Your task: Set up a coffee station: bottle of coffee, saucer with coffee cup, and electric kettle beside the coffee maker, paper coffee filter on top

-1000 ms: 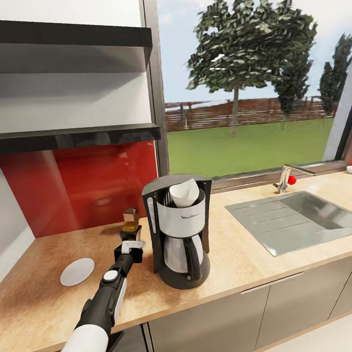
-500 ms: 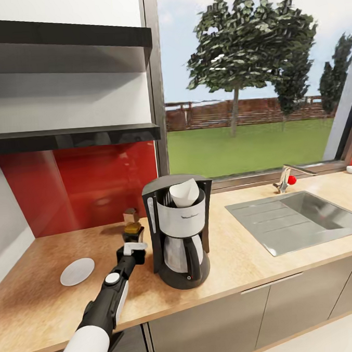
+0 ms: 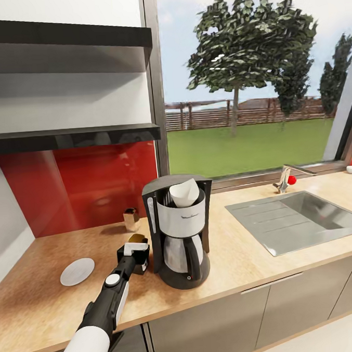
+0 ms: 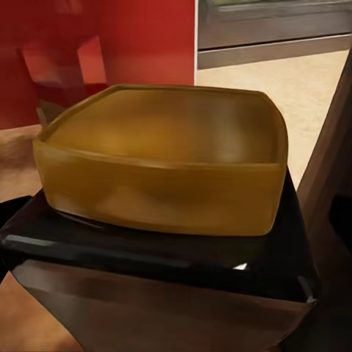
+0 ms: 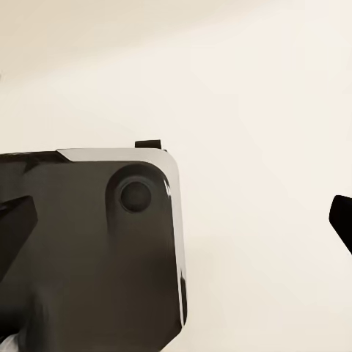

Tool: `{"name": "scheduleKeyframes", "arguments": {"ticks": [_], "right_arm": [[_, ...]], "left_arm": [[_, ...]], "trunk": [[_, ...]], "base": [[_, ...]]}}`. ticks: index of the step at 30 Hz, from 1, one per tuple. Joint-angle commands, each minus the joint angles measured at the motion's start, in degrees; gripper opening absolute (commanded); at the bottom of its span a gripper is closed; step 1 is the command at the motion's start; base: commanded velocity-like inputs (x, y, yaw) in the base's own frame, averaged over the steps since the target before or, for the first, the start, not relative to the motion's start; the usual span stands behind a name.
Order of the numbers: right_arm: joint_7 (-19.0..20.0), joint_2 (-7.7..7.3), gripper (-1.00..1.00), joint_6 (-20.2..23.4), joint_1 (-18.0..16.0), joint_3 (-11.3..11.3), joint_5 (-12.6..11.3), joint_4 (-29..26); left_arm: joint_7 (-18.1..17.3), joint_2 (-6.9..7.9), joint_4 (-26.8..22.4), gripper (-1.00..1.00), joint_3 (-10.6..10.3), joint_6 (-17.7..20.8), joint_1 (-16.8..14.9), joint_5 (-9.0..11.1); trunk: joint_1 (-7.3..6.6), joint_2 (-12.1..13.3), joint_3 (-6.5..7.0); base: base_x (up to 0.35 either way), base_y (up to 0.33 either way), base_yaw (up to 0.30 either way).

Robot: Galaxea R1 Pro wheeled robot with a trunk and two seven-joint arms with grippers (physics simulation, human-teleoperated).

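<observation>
- Kitchen countertop (image 3: 239, 268): the station is going together at its left end, well apart from the sink (image 3: 298, 220)
- Coffee maker (image 3: 179, 233): upright on the counter, carafe seated, so I'd call that item done
- Kitchen shelf (image 3: 69, 138): the bottle is off it, so the transfer is in its last stretch
- Saucer (image 3: 77, 271): flat on the counter, left of the machine with a clear gap and nothing on it; you may want it closer to count as next to it
- Paper coffee filter (image 3: 185, 192): sitting open end up in the top of the machine, looks placed
- Bottle of coffee (image 3: 137, 238): low over the counter or on it, I can't tell which, just beside the machine's left side; the left wrist view shows the tan-gold cap (image 4: 165, 165) on dark shoulders, upright
- Left gripper (image 3: 134, 253): looks clamped on the bottle body below the cap, though the pads themselves are hidden; release is not yet done
- Right gripper (image 5: 180, 220): fingertips spread wide at the frame edges, holding nothing
- Left to do by my read: let go of the bottle, then the coffee cup onto the saucer and the electric kettle beside the machine
</observation>
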Motion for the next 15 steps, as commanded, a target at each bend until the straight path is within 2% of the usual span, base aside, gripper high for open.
{"name": "scheduleKeyframes", "arguments": {"ticks": [1, 10, 15], "right_arm": [[0.1, 0.02, 1.0, -0.2, 0.0, -0.4, 0.0, 0.1], [0.1, 0.02, 1.0, -0.2, 0.0, -0.4, 0.0, 0.1], [0.1, 0.02, 1.0, -0.2, 0.0, -0.4, 0.0, 0.1]], "left_arm": [[-0.5, -0.08, 0.0, 1.0, 0.5, -0.3, 0.0, -0.6], [-0.4, -0.07, 0.0, 1.0, 0.5, -0.4, 0.0, -0.6], [-0.4, -0.07, 0.0, 1.0, 0.5, -0.4, 0.0, -0.6]], "trunk": [[0.02, 0.0, -0.02], [0.02, 0.0, -0.02], [0.02, 0.0, -0.02]], "base": [[0.0, 0.0, 0.0], [-0.012, 0.0, 0.0], [-0.273, 0.0, 0.0]]}}
